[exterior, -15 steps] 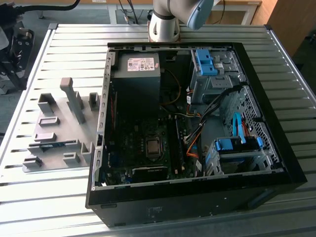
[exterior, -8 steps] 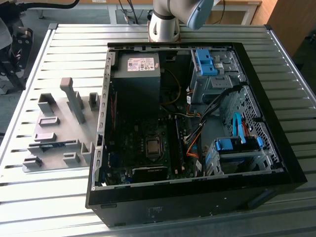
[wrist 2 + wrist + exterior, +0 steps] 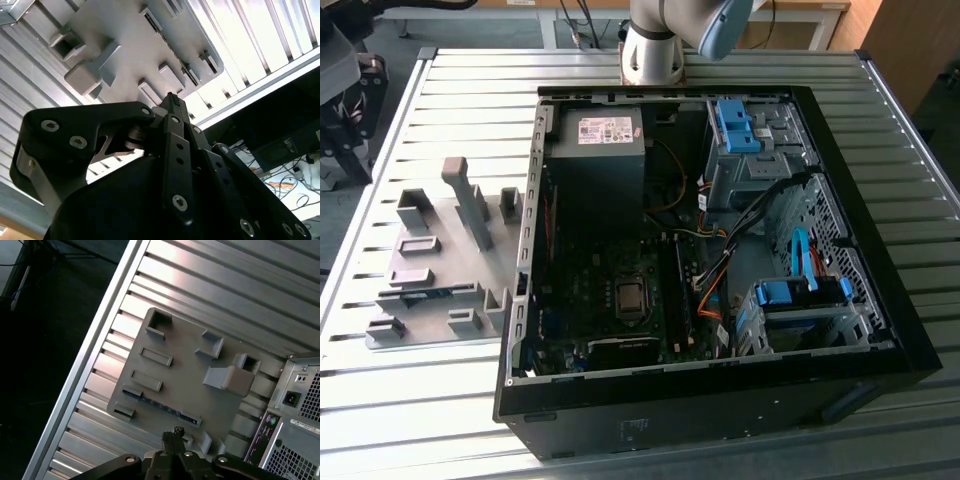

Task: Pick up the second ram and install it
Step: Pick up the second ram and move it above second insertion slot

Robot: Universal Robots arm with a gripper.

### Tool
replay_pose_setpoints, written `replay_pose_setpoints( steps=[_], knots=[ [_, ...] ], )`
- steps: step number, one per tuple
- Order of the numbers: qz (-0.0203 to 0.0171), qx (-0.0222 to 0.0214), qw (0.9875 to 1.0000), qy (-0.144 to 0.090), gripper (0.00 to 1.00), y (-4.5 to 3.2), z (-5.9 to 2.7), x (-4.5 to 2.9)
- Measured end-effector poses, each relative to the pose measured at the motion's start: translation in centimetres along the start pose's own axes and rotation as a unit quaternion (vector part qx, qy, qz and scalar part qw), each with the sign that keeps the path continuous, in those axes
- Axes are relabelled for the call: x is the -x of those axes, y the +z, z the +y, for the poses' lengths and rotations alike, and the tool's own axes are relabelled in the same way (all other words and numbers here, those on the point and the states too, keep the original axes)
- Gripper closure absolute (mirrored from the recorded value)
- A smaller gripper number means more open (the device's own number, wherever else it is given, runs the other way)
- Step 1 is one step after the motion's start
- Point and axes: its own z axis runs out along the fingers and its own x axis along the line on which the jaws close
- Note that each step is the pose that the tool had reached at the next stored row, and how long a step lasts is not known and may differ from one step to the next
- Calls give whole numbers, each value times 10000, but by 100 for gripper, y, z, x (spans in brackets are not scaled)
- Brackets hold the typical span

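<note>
In the first wrist view the gripper (image 3: 173, 432) hangs high up, its jaws pressed together with nothing between them. The second ram (image 3: 161, 403) sits in a slot of the grey holder (image 3: 185, 365), below the jaws and a little ahead of their tips, well apart from them. If the jaws go down shut like this, or crooked to the thin stick, they could bump it or a holder block and miss the grab.
</note>
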Motion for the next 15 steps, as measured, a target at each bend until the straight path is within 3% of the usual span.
replay_pose_setpoints(
  steps=[4,8,12,15],
  knots=[
    [14,-7,9994,-359,90,7,0,0],
    [26,-13,9975,-702,90,11,0,-2],
    [38,-19,9947,-1023,90,16,1,-3],
    [48,-24,9918,-1275,90,19,1,-3]
  ],
)
